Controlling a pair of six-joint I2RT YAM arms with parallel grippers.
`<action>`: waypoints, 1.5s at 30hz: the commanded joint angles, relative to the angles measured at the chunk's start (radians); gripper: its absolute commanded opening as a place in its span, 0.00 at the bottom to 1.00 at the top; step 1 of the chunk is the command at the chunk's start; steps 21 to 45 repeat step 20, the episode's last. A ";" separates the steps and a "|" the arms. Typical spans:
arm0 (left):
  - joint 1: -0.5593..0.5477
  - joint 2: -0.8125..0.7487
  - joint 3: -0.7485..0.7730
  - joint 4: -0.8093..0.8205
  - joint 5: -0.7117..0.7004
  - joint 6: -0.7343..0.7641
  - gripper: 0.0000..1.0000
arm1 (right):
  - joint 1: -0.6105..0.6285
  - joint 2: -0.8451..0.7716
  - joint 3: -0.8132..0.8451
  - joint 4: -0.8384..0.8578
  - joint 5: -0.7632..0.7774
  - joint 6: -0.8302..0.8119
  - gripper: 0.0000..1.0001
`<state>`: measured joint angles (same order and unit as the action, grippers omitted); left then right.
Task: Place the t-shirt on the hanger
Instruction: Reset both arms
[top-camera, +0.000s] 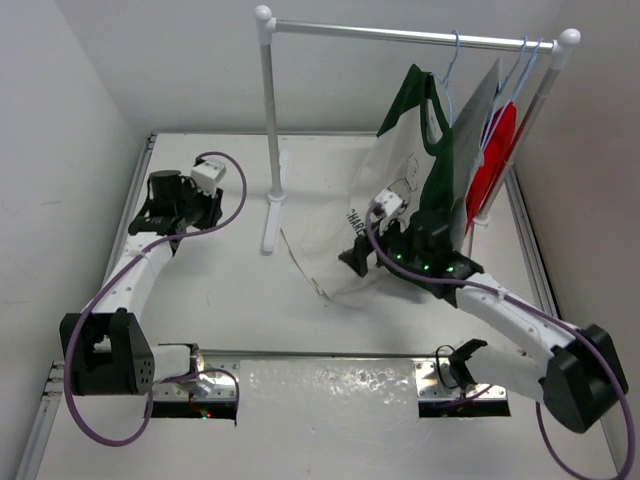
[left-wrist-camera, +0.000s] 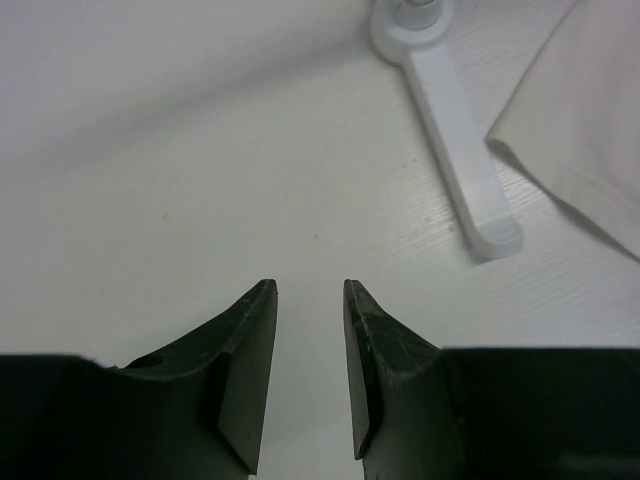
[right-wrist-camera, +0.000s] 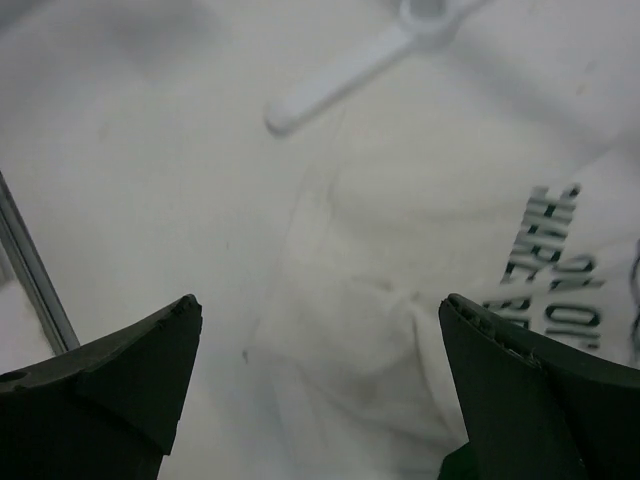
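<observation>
The t-shirt (top-camera: 415, 165), white with dark green sleeves and print, hangs from the light-blue hanger (top-camera: 452, 62) on the rail. Its lower part drapes down onto the table (top-camera: 335, 255). My right gripper (top-camera: 358, 258) hovers just above that draped hem, wide open. In the right wrist view the rumpled white t-shirt (right-wrist-camera: 400, 330) lies below the right gripper (right-wrist-camera: 320, 305), with nothing held. My left gripper (top-camera: 203, 206) stays far to the left over bare table. Its fingers (left-wrist-camera: 308, 290) stand a narrow gap apart, holding nothing; the t-shirt's hem (left-wrist-camera: 590, 120) shows at the right edge.
The white rack's post (top-camera: 270, 120) and foot (top-camera: 272, 228) stand between the arms; the foot (left-wrist-camera: 455, 130) also shows in the left wrist view. A grey shirt (top-camera: 482, 105) and a red garment (top-camera: 497, 160) hang at the rail's right end. Walls close in on both sides.
</observation>
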<state>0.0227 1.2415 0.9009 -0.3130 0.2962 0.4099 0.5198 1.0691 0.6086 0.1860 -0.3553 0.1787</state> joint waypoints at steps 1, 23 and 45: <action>0.075 -0.011 -0.029 0.055 0.033 -0.019 0.30 | 0.065 0.032 -0.036 0.061 0.217 -0.030 0.99; 0.172 0.041 -0.152 0.161 0.040 -0.032 0.29 | -0.075 0.141 -0.306 0.184 0.572 -0.081 0.99; 0.172 0.041 -0.152 0.161 0.040 -0.032 0.29 | -0.075 0.141 -0.306 0.184 0.572 -0.081 0.99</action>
